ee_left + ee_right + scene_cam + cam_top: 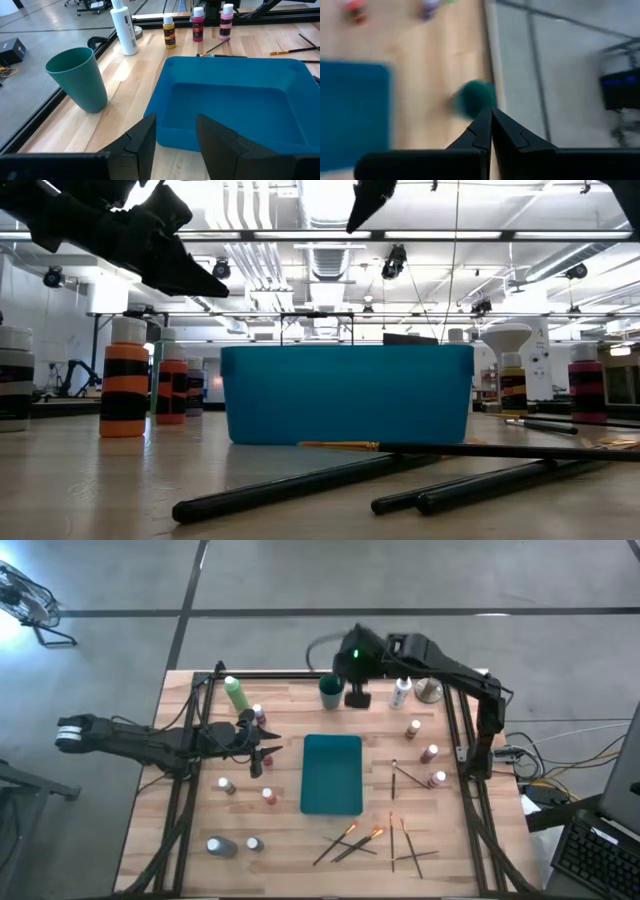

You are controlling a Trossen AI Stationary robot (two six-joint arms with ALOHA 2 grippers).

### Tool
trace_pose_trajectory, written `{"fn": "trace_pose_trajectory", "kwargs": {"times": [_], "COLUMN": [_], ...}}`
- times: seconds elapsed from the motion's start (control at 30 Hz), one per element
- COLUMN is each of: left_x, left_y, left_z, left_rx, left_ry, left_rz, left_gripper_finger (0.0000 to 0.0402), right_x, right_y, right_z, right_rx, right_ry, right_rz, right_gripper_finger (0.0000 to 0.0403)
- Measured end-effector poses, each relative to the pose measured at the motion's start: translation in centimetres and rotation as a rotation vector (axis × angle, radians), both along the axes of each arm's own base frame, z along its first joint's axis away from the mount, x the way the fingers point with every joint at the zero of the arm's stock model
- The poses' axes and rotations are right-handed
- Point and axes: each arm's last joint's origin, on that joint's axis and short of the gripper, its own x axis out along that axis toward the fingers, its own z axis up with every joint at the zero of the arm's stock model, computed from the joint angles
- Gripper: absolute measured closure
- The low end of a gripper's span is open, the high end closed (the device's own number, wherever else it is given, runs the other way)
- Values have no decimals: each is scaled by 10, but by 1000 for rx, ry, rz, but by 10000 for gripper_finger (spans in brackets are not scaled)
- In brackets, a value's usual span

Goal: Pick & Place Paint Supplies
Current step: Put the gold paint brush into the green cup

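Paint bottles (428, 753) scattered around the teal tray (332, 774), brushes (350, 837) near the front edge, my left gripper (262, 754) stretched level beside the tray (fingers apart, empty), my right gripper (358, 698) pressed shut, poised over the green cup (331, 692).

A big open robotics lab: exposed ceiling ducts (330, 255), strip lights, bare concrete floor (300, 580), and work benches behind.

Overhead, table-level, two wrist views
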Motion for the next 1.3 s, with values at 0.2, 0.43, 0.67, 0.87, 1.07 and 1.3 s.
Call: {"fn": "trace_pose_trajectory", "kwargs": {"times": [0.2, 0.43, 0.67, 0.87, 1.07, 1.3], "left_x": [0, 0, 0, 0, 0, 0], "left_y": [0, 0, 0, 0, 0, 0], "left_z": [0, 0, -1, -1, -1, -1], "left_rx": [0, 0, 0, 0, -1, 0], "left_ry": [0, 0, 7, 7, 7, 7], "left_rz": [0, 0, 0, 1, 0, 0], "left_gripper_finger": [257, 257, 257, 257, 257, 257], "right_x": [-18, -40, -69, -72, -72, -73], "right_y": [60, 82, 82, 84, 83, 87], "right_z": [-3, -18, -68, -117, -160, -202], "right_rx": [97, 189, 255, 300, 285, 422], "right_ry": [147, 172, 268, 329, 368, 349], "right_rz": [-18, -179, -353, -346, -284, -226], "right_gripper_finger": [394, 392, 341, 271, 225, 229]}}
